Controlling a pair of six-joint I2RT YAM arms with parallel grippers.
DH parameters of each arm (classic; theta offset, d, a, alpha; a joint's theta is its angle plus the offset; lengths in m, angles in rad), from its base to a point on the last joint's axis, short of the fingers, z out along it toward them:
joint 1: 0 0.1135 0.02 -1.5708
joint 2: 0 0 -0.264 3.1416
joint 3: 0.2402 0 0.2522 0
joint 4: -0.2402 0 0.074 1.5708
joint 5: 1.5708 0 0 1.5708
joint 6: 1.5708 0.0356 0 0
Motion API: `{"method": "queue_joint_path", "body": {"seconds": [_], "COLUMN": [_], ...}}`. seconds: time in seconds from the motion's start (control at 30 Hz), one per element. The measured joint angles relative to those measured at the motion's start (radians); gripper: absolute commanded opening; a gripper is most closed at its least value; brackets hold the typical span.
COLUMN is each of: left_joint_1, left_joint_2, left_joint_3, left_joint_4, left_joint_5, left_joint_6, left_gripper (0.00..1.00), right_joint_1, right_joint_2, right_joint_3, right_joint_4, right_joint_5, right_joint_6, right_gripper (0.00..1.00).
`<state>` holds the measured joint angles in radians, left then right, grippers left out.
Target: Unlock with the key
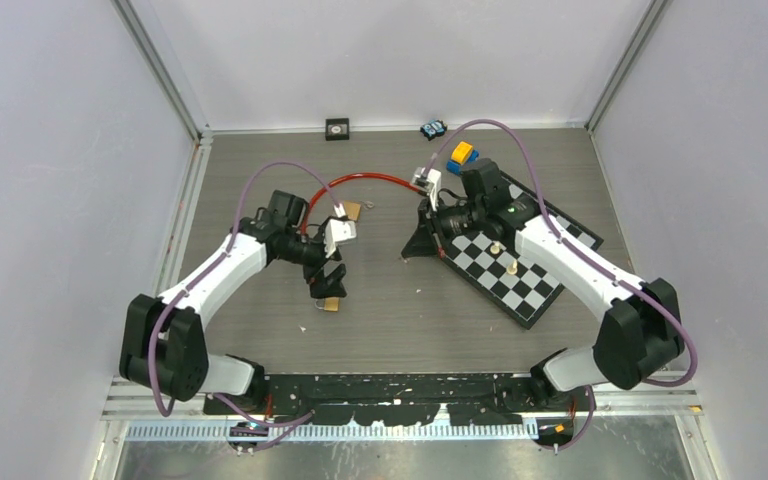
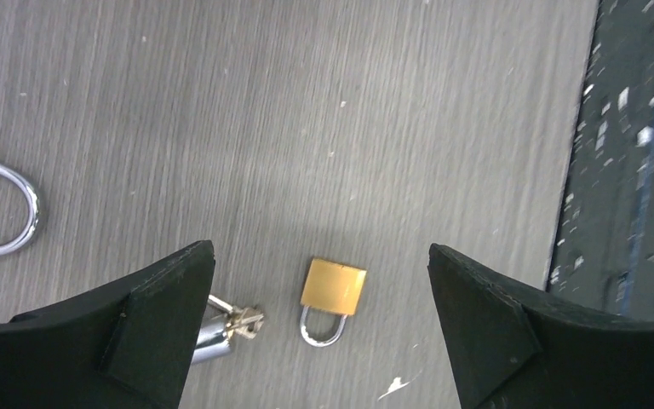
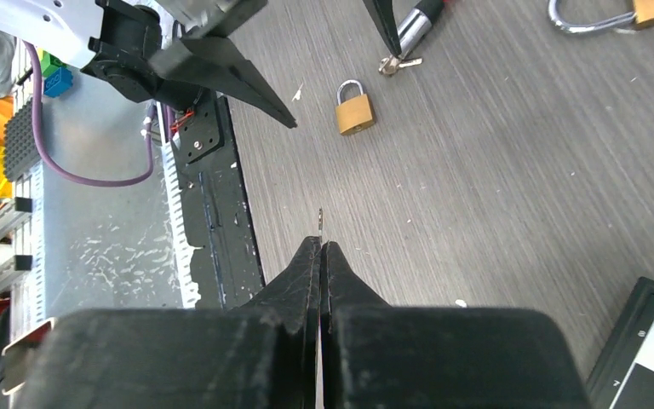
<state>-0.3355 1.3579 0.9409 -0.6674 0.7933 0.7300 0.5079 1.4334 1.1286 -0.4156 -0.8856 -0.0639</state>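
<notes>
The small brass padlock [image 2: 334,290], lying flat toward the near edge of the table [image 2: 392,128] under the wide-released left claw [image 2: 320,249], is best gripped squarely by its body so that the apparent key [image 3: 320,218], pinched in the clenched right claw [image 3: 319,245], is met keyhole-first.

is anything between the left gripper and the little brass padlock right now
Nothing visible. The left gripper hangs open above the brass padlock, which lies flat on the bare table, framed by the jaws in the wrist view. The keys lie beside it, apart, not over it.
</notes>
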Motion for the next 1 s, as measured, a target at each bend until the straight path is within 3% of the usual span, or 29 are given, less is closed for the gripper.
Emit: {"method": "queue_joint_path", "body": {"seconds": [0.47,1.0], "left_joint_1": [-0.065,-0.155], "left_joint_2": [0.032,0.112], "left_joint_3": [-0.098,-0.159], "left_joint_4": [-0.029,0.044], "left_joint_5": [-0.217,-0.378], "left_joint_6": [0.397,0.42], "left_gripper": [0.97,0.67], "right_joint_1": [-0.019,-0.033], "right_joint_2": [-0.032,-0.032], "right_joint_3": [-0.017,-0.034], "right_joint_4": [-0.016,-0.019], "right_joint_5": [0.016,0.011], "right_joint_6": [-0.036,-0.039], "right_gripper": [0.01,0.01]}}
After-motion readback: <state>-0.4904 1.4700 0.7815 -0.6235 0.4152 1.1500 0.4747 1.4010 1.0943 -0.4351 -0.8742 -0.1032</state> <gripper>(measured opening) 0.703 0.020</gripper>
